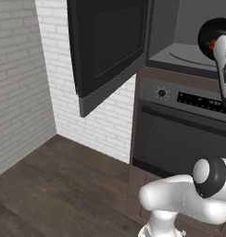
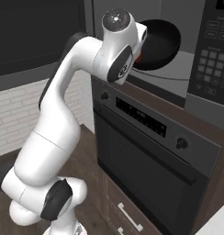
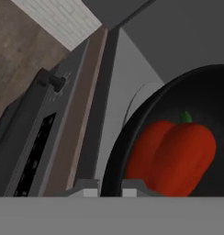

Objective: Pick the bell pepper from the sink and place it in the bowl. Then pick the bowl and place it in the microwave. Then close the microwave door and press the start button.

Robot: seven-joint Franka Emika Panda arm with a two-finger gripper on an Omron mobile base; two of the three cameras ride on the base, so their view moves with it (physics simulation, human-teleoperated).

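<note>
We find the bowl (image 3: 178,92) clamped by its rim between the two fingers of the gripper (image 3: 110,187), which pinch the thin black wall, one finger on each side. The grip on the rim, rather than under the base, appears chosen because the bowl is too wide to span.

The bell pepper (image 3: 171,156) lies inside the bowl, resting against its lower wall near the pinched edge; the bowl is tilted, so we judge the pepper has settled to the low side.

In the right base view the bowl (image 2: 159,43) is carried at the mouth of the microwave (image 2: 178,87), above the front edge of its light grey floor. The turntable (image 1: 191,54) lies just beyond. We cannot tell whether the bowl touches the floor yet.

The microwave door (image 1: 110,46) stands swung wide to the left, leaving the opening free for the arm. The oven (image 2: 150,151) sits directly below.

We judge the placing step to be in hand; door and start button remain outstanding.
</note>
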